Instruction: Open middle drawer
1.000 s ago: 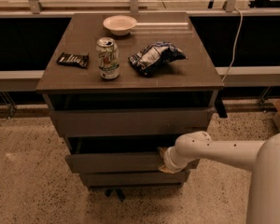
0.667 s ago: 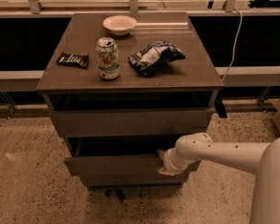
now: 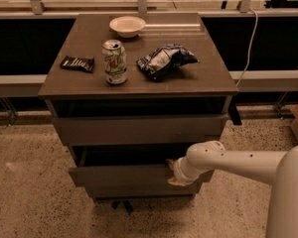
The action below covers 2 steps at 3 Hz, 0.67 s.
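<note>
Item 1: grey-brown three-drawer cabinet [image 3: 139, 97], its flat top surface [image 3: 154, 38] carrying four small things. Item 2: my white tubular arm [image 3: 238, 160], reaching in from the right at the cabinet's lower half. Item 3: top drawer front [image 3: 139, 129], the widest panel, with a dark gap above it. Item 4: the middle drawer [image 3: 119, 175], a flat grey-brown handleless front below the top one, standing proud of the cabinet with its dark box showing behind. I judge it rigid, smooth, moderately heavy on its runners and not fragile. With no handle, the only purchase is the upper lip of the front, best taken near the centre so it slides without racking. Item 5: my gripper [image 3: 175, 173], set at the right part of that upper lip and touching the front. It is partly open, not clenched. Item 6: crumpled blue-and-white snack bag [image 3: 165, 59]. Item 7: shallow white bowl [image 3: 127, 26] at the back. Item 8: pale upright drinks can [image 3: 114, 62], likely to topple if the pull jerks. Item 9: dark wrapped bar [image 3: 77, 63], lying flat at the left.
</note>
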Available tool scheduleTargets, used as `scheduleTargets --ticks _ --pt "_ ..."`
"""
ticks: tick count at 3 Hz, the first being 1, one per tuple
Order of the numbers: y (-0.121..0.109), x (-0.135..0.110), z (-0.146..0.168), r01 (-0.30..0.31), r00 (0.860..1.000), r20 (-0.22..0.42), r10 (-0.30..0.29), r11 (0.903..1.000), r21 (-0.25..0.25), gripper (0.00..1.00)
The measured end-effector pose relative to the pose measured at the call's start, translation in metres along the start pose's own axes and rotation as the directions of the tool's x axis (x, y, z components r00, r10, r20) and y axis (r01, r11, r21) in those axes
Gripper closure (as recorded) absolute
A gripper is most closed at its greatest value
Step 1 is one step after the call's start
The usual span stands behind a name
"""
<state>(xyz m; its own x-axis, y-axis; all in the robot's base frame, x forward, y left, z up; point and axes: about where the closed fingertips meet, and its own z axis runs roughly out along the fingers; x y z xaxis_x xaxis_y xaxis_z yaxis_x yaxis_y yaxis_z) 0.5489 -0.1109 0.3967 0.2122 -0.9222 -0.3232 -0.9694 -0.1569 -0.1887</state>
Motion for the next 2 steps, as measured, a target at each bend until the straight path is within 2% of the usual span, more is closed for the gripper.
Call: scheduleTargets --ticks 1,2 --pt "0.0003 -0.0003 0.0000 0.000 1.000 0.000 0.000 1.0000 -0.001 0.28" --pt "0.0004 -0.0005 -0.0001 0.000 1.000 0.001 0.000 1.0000 -0.001 0.03"
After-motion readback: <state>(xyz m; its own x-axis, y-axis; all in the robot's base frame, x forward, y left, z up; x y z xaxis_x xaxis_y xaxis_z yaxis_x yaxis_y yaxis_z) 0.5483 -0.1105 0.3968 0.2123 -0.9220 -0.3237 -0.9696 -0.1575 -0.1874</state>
